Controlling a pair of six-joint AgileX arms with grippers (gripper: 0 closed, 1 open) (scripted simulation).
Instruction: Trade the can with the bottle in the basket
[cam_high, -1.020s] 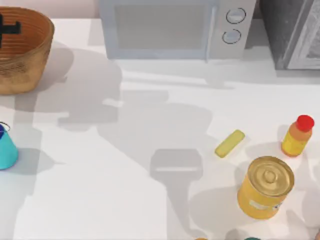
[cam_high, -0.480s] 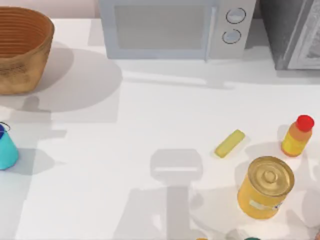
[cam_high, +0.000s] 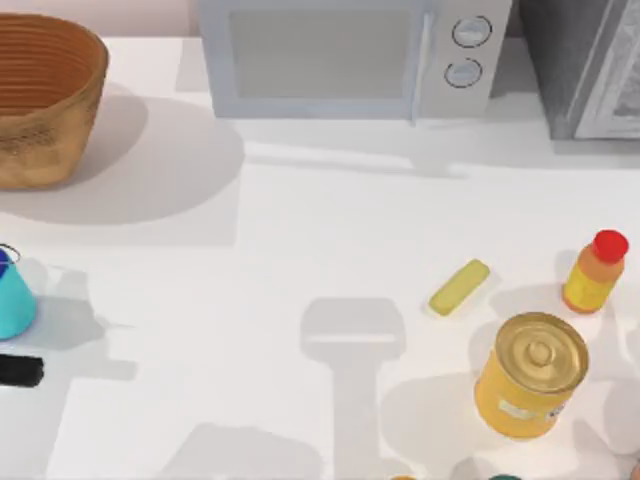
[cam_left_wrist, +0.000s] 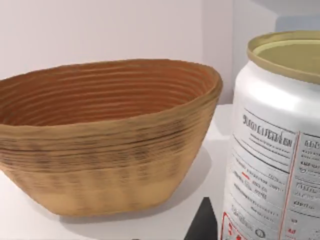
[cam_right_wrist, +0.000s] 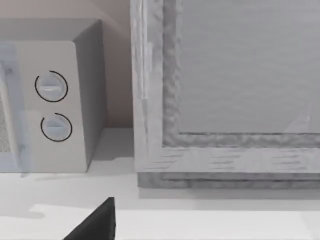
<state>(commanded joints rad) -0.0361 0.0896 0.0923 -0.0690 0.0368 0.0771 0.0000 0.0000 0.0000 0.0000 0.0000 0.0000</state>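
My left gripper (cam_high: 18, 370) has come away from the wicker basket (cam_high: 45, 100) to just beside the teal bottle (cam_high: 12, 298) on the table's left edge (can't tell if it's clamped or apart), the white can (cam_left_wrist: 272, 145) is right up against its wrist camera, the basket looks empty, and the right arm's parked facing the microwave (cam_right_wrist: 50, 105), so I'd call it half done with the bottle still to go in.

The white table (cam_high: 300, 250) carried a basket (cam_high: 45, 95) and microwave (cam_high: 350, 55) at the back. A teal bottle (cam_high: 14, 300) stood left; a yellow block (cam_high: 459, 287), yellow can (cam_high: 530, 375) and orange bottle (cam_high: 595, 272) stood right.
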